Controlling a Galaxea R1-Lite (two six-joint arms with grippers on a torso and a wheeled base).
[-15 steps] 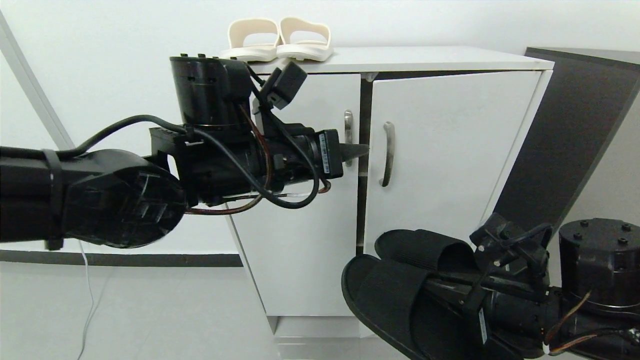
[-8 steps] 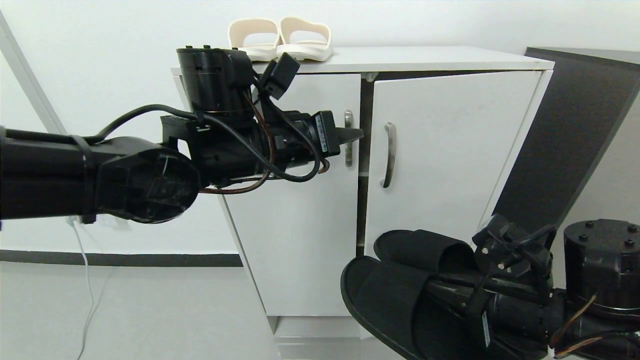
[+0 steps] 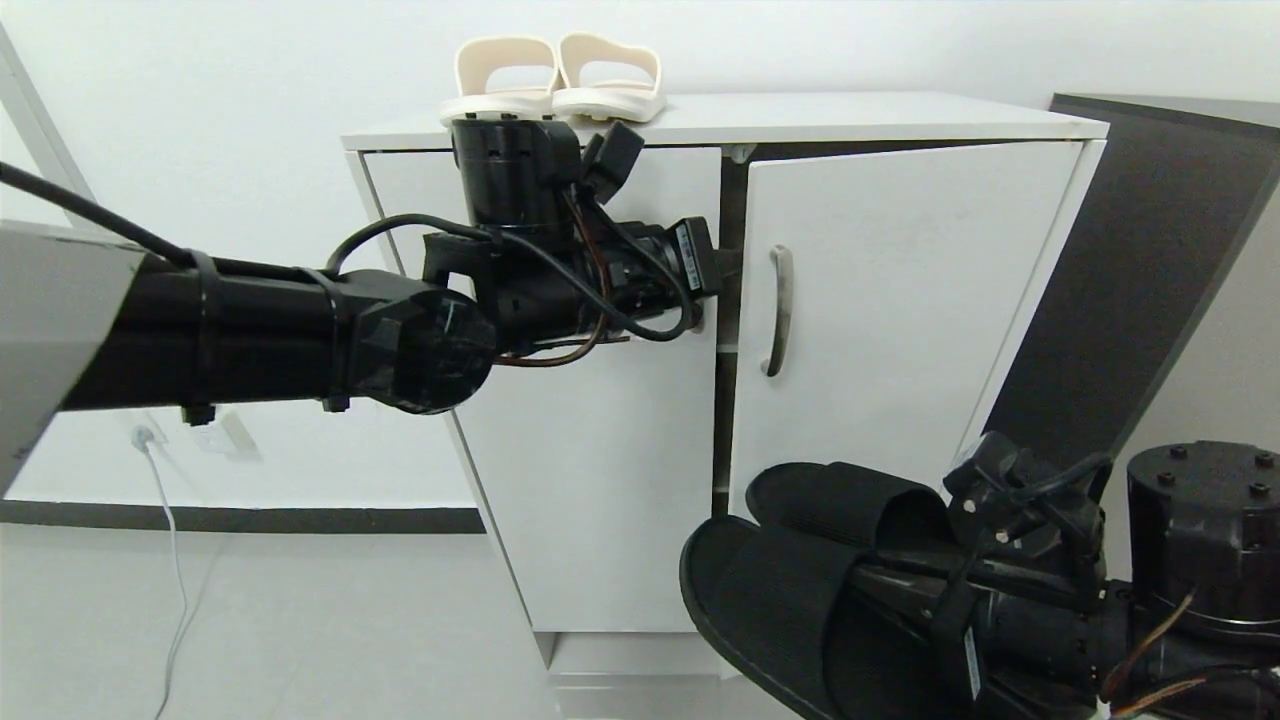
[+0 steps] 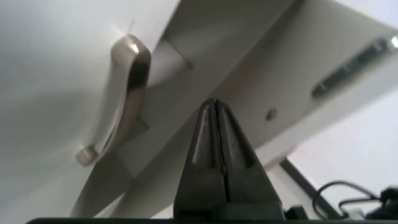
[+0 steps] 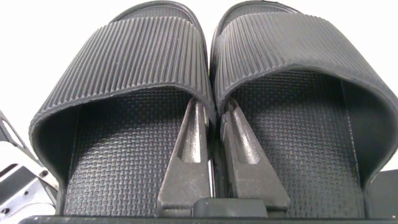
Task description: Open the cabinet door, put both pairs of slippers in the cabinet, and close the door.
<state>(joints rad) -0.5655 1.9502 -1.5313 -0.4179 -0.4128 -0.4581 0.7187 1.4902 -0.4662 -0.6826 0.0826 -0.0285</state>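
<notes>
wall: white | outlet: low on wall, left | cable: white, hangs from outlet toward floor | baseboard: dark strip | panel: dark, right side

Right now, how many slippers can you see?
4. Two cream slippers sit side by side on top of the cabinet. Two black slippers are clamped together in the fingers of the right gripper, low before the right door. The cabinet's inside is mostly hidden.
</notes>
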